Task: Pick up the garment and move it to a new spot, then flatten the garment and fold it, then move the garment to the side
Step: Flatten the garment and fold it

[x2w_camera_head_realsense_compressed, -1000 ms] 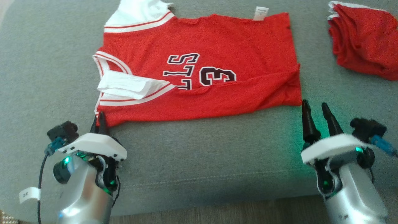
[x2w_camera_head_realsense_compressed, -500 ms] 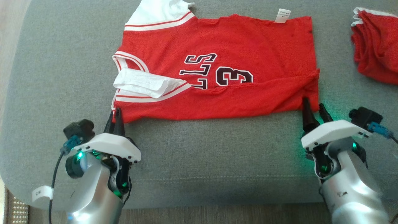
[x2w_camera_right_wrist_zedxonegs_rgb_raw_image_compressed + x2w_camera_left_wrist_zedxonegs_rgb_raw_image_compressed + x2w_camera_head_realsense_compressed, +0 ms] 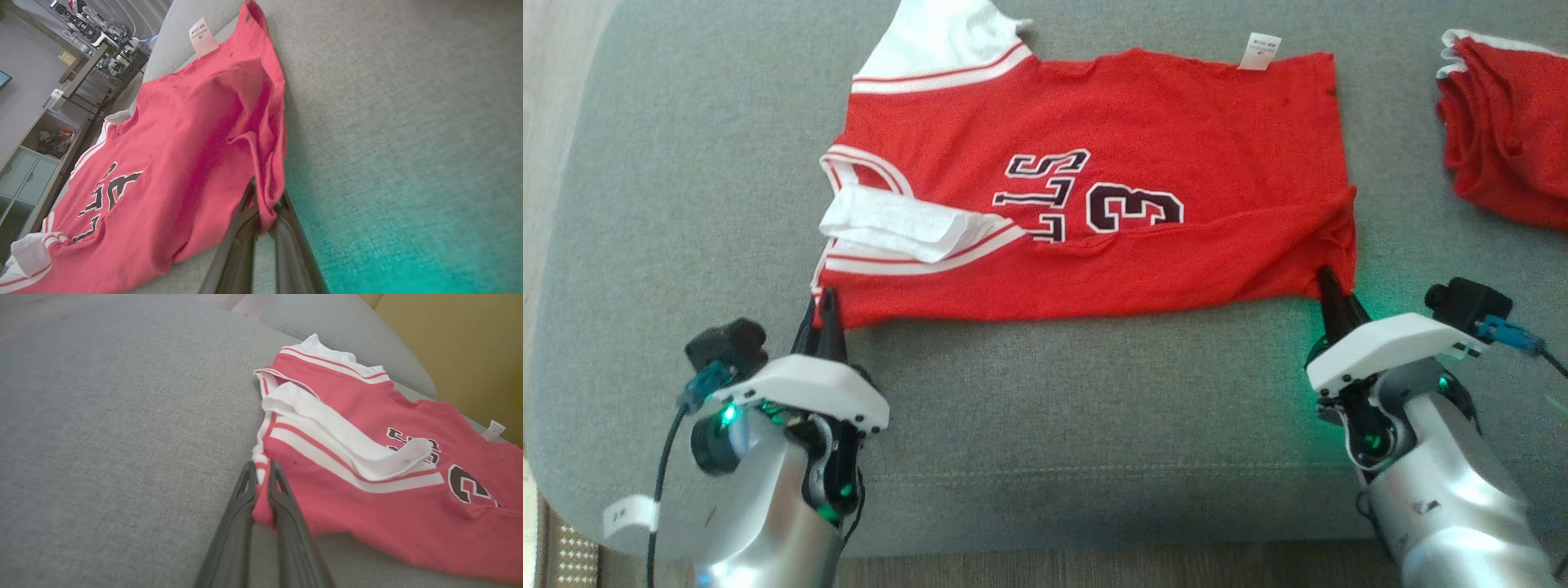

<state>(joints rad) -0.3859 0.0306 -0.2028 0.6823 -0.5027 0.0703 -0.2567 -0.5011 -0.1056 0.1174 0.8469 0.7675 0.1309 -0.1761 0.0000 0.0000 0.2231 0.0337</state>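
Note:
A red jersey with white trim and dark lettering lies spread on the grey cushion, its near edge folded over the front. My left gripper is shut on the jersey's near left corner; the left wrist view shows the red and white hem pinched between the fingers. At the near right corner my right gripper is shut on the cloth, and the right wrist view shows the red hem clamped between its fingers. A white sleeve lies folded across the left part.
A second red garment lies bunched at the cushion's far right. The cushion's front edge runs just behind my wrists, with wooden floor below. Shelving and furniture stand beyond the cushion in the right wrist view.
My right gripper moved forward to the jersey's near right corner and closed on it. The left gripper kept its hold on the near left corner. The camera shifted a little.

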